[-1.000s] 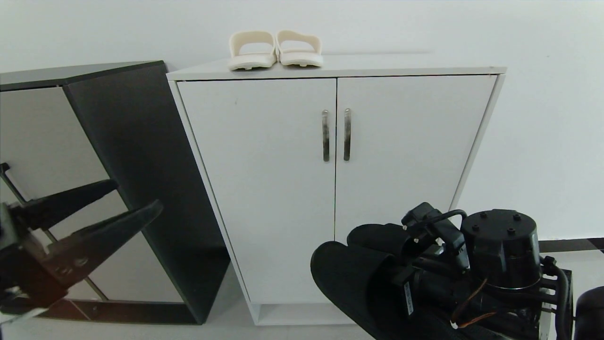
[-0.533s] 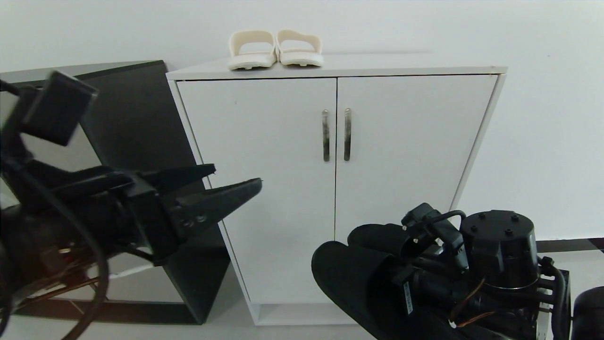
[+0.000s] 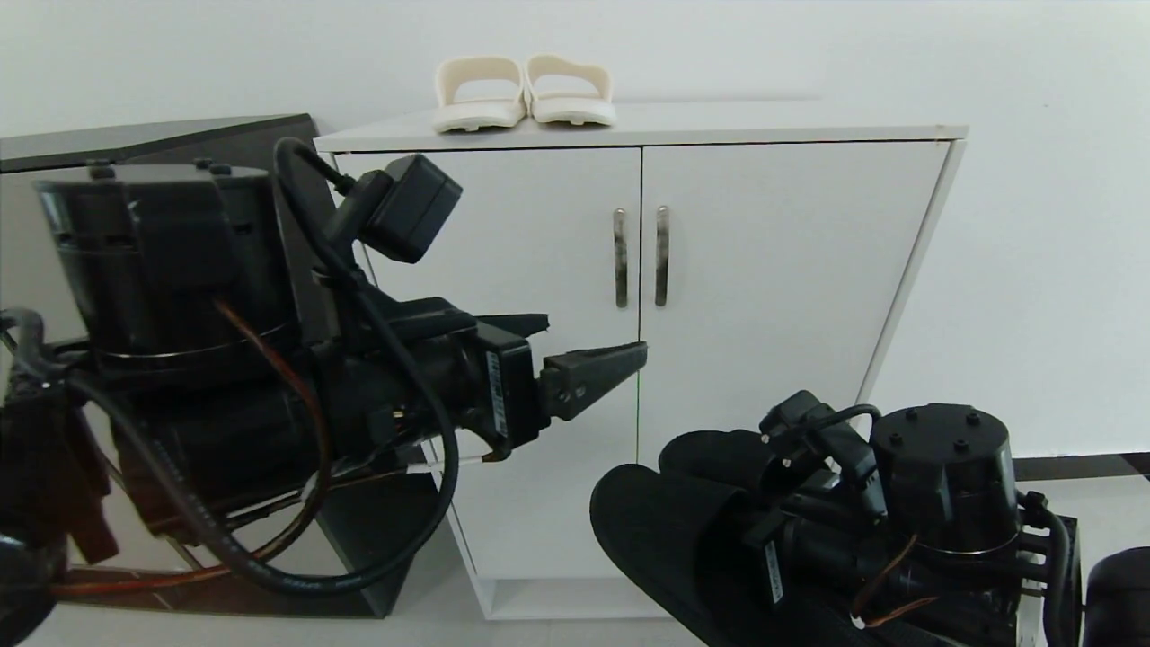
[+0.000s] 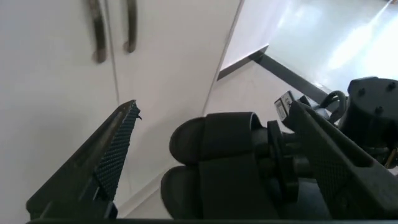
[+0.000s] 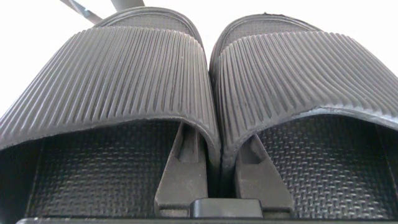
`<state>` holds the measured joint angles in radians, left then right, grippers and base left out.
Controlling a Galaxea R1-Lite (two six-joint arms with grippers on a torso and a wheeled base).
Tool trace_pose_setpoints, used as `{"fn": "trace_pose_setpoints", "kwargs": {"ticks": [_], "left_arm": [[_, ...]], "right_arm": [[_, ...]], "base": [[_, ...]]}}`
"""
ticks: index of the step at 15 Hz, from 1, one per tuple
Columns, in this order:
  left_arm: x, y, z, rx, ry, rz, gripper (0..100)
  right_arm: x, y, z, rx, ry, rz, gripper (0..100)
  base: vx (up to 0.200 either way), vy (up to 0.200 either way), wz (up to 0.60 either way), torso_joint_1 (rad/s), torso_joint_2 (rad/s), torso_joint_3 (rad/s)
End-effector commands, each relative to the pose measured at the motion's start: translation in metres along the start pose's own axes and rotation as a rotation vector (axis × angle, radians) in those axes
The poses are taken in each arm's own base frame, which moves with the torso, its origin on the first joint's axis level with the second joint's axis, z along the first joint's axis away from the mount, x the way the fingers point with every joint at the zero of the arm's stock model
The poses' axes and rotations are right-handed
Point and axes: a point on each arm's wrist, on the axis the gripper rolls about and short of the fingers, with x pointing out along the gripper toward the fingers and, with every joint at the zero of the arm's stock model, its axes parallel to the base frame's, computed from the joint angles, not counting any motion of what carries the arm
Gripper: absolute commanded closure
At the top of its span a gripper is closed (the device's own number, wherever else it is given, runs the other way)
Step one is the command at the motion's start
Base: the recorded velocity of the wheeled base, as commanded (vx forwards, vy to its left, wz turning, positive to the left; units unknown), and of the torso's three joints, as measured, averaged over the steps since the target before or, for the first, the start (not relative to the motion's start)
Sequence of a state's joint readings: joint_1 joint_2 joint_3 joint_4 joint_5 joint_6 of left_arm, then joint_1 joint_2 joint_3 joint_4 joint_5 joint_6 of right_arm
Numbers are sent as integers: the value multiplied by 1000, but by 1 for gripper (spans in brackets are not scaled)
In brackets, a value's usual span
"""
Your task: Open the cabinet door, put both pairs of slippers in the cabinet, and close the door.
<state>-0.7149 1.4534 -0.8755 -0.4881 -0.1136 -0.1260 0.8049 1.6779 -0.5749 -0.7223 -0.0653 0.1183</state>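
The white cabinet (image 3: 503, 270) has both doors shut, with two metal handles (image 3: 620, 258) at the centre seam. A cream pair of slippers (image 3: 526, 94) sits on its top. My left gripper (image 3: 593, 340) hangs open in front of the left door, below the handles, with nothing between its fingers. My right gripper (image 5: 217, 168) is low in front of the right door, shut on the black pair of slippers (image 3: 674, 512); one finger sits inside each slipper, pinching their inner walls together. The left wrist view shows the handles (image 4: 96, 31), the black slippers (image 4: 211, 162) and its own gripper (image 4: 211, 109).
A dark cabinet (image 3: 180, 133) with a glossy side panel stands against the white cabinet's left side. A white wall runs behind, and pale floor (image 3: 1105, 494) lies to the right of the cabinet.
My left arm has swung to the right, from the left edge to in front of the left door, fingers still open. The right arm and black slippers have stayed put.
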Motion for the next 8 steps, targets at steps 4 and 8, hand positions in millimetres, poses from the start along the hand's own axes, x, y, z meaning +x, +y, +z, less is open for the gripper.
{"fn": "trace_pose_setpoints", "kwargs": {"ticks": [4, 8], "left_arm": [[46, -4, -2, -38, 14, -58, 0], [78, -5, 15, -107, 13, -157, 0]], "right_arm": [[-2, 0, 1, 0, -5, 0, 100], [-4, 2, 3, -3, -15, 7, 100]], "base": [[0, 0, 0, 0, 0, 0], [0, 0, 0, 0, 0, 0]]}}
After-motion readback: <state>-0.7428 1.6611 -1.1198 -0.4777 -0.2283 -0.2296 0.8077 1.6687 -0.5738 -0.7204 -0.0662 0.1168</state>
